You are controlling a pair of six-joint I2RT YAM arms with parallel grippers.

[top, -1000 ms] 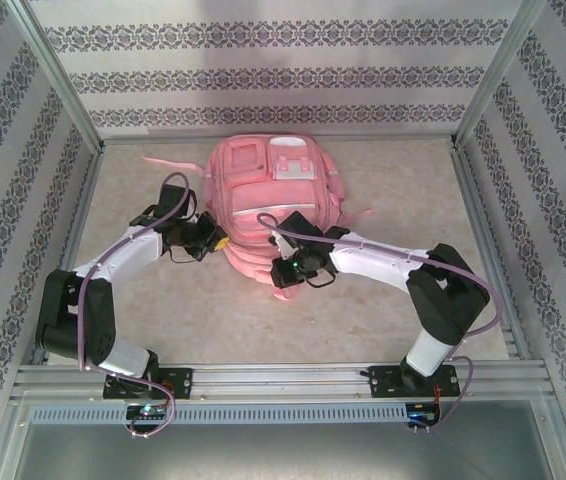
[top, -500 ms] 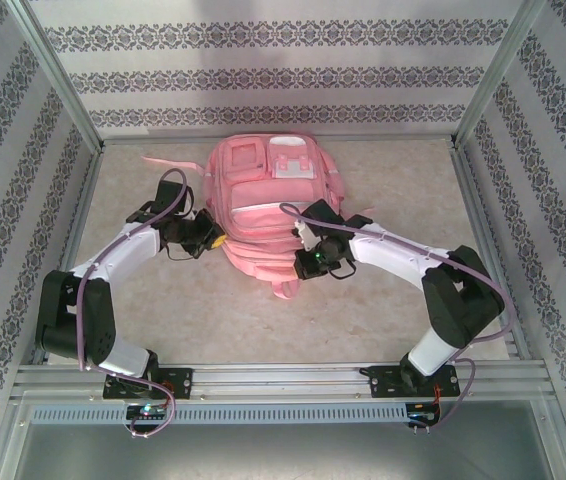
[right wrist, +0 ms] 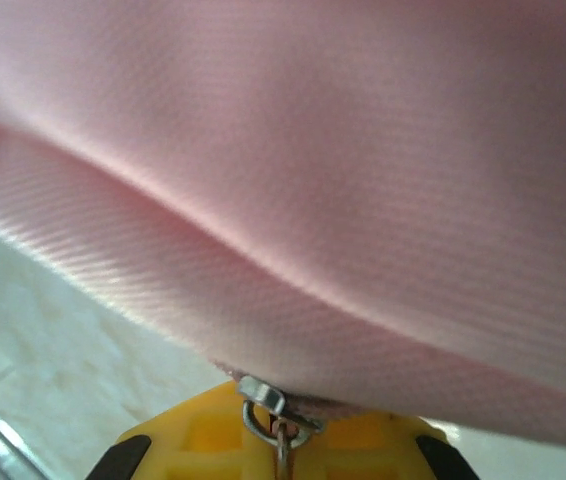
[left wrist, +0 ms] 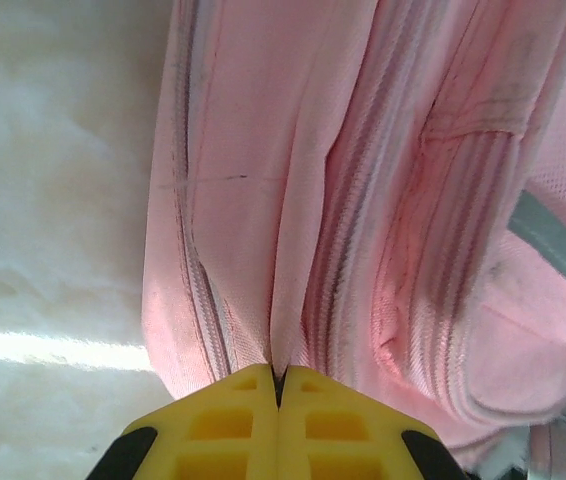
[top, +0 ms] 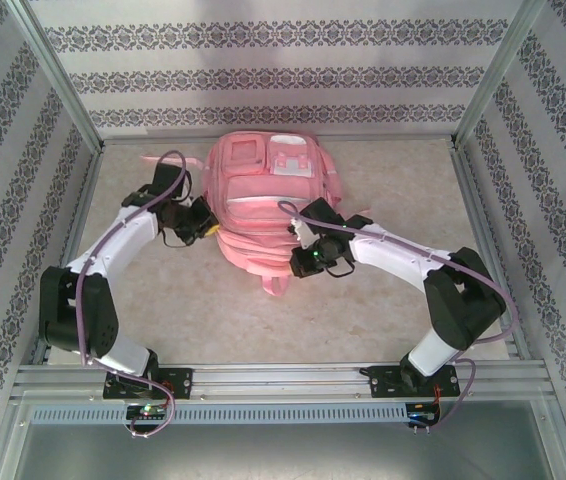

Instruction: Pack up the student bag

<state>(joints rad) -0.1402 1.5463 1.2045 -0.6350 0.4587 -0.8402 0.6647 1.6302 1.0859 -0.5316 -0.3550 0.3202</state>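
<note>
The student bag [top: 268,190] is a big pink backpack lying flat in the middle of the table, front pockets up. At its left side my left gripper [top: 206,224] is shut on a fold of its pink fabric [left wrist: 288,300], pinched between the yellow fingertips [left wrist: 233,420]. On the near right side my right gripper [top: 301,252] is shut on a metal zipper pull [right wrist: 275,418], whose ring and slider sit right at the yellow fingertips [right wrist: 203,440] under the pink fabric [right wrist: 343,200]. Several zipper lines [left wrist: 403,230] run along the bag's edge.
Beige table surface [top: 203,310] lies around the bag. Patterned walls with metal frame posts [top: 58,75] enclose the table on three sides. A pink strap [top: 275,284] sticks out at the bag's near edge.
The left gripper has drawn the bag's left edge up and away from me. The right gripper moved right along the bag's near edge, then held. The bag's near end has shifted.
</note>
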